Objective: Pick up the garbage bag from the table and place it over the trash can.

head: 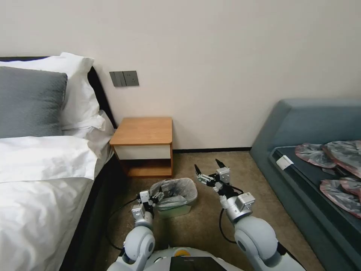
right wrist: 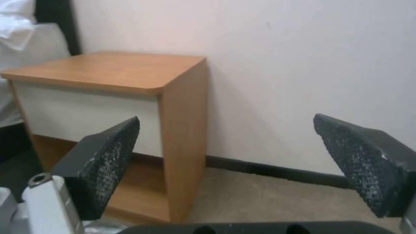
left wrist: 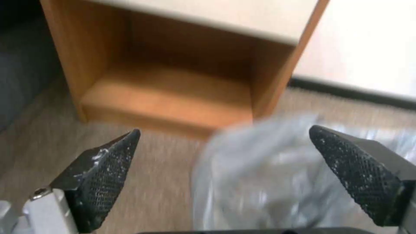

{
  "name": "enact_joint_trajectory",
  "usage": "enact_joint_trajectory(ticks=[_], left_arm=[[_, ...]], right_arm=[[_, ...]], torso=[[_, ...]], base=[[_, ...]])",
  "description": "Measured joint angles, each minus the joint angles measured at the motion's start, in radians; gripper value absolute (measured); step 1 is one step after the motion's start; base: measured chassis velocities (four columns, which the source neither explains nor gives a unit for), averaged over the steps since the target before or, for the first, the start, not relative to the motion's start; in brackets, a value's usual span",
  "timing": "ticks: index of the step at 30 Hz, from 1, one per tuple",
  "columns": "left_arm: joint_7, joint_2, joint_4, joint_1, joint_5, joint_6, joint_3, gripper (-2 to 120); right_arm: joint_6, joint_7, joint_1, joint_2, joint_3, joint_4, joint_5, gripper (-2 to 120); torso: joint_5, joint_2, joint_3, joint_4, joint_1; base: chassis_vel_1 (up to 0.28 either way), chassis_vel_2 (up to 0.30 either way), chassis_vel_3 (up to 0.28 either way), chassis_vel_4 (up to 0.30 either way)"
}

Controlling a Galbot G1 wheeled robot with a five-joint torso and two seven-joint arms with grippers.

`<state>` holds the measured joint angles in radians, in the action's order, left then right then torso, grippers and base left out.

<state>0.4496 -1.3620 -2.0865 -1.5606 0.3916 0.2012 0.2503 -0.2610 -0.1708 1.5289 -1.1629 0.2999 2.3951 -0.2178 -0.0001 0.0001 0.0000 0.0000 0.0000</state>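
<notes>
The garbage bag, crinkly translucent grey plastic, lies draped in and over the trash can on the carpet in front of the table. The table top is bare. My left gripper is at the bin's left rim, open. In the left wrist view the bag shows blurred between and beyond the spread fingers of the left gripper, with the table's lower shelf ahead. My right gripper hovers open above the carpet just right of the bin, holding nothing. The right gripper faces the table's side.
A bed with white linen and a grey pillow fills the left. A blue-grey bench on the right holds several similar grey pink-rimmed bags. Bare carpet lies between the bin and the bench.
</notes>
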Motion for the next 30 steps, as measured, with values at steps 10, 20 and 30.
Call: enact_joint_trajectory(ticks=[10,20,30], left_arm=[[-0.131,0.069,-0.078,-0.013,-0.193,-0.169,0.070,100],[-0.376,0.034,-0.102,-0.091,-0.268,-0.330,0.187,100],[-0.402,-0.027,-0.216,-0.353,-0.274,-0.467,0.258,100]], right_arm=[[0.204,0.028,0.163,-0.130,0.117,-0.028,0.154,100],[0.435,0.145,0.335,-0.295,0.238,-0.080,0.184,100],[0.656,0.158,0.505,-0.323,0.262,-0.135,0.153,100]], torso=[[0.0000,0.000,0.000,-0.0003,0.000],[-0.0001,0.000,0.000,-0.0003,0.000],[0.0001,0.000,0.000,0.0001,0.000]], base=[[0.000,0.000,0.000,0.000],[0.000,0.000,0.000,0.000],[0.000,0.000,0.000,0.000]])
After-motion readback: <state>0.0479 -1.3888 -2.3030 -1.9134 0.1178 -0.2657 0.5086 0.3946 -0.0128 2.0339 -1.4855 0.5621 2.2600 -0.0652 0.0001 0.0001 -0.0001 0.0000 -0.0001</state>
